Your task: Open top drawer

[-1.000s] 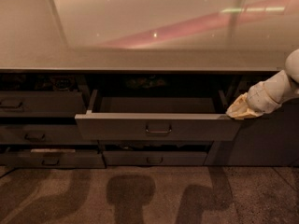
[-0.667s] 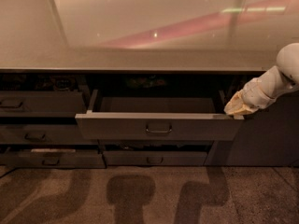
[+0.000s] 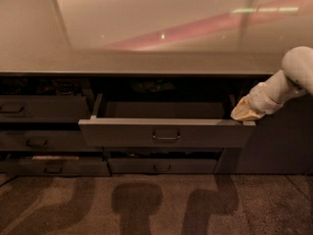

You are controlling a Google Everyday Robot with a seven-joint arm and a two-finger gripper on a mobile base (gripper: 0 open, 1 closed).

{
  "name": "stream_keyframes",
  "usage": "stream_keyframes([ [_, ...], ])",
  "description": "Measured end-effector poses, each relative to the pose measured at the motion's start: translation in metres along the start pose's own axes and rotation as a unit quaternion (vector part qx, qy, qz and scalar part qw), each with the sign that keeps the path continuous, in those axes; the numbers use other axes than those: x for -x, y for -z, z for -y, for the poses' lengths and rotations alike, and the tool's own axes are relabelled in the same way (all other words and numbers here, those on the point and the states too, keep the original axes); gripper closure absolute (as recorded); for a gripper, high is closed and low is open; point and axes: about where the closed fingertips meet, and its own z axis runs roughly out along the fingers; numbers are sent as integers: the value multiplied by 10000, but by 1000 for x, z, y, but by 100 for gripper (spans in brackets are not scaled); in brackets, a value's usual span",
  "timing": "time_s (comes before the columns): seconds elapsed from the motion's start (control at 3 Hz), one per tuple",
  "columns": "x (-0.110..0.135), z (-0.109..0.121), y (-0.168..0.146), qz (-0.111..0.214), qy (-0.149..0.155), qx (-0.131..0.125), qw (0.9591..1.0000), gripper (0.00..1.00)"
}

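Observation:
The top drawer (image 3: pixel 205 133) is a wide dark grey front with a small loop handle (image 3: pixel 166 136) at its centre. It stands pulled out from under the counter, its deep grey tray showing behind the front. My gripper (image 3: pixel 243 113) comes in from the right on a white arm and sits at the drawer's right end, just above the top rim of the front. Its tan tip rests against or very close to that corner.
A glossy countertop (image 3: pixel 146 58) overhangs the cabinet. Narrower dark drawers (image 3: pixel 39 109) with similar handles stack on the left, another low drawer (image 3: pixel 161 166) lies below. A plain dark panel (image 3: pixel 279 141) fills the right. Carpeted floor (image 3: pixel 156 204) spreads in front.
The arm has shifted a little to the left. The drawer stays pulled out as before.

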Motion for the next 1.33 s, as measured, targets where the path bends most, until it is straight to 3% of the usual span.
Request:
stream_keyframes([
  [0.33,32,3,-12,-209,217,2,9995,100],
  [0.67,61,-12,-36,-402,558,190,9974,100],
  [1.0,61,-12,-36,-403,558,190,9974,100],
  [1.33,58,-27,-43,-683,571,180,9959,81],
])
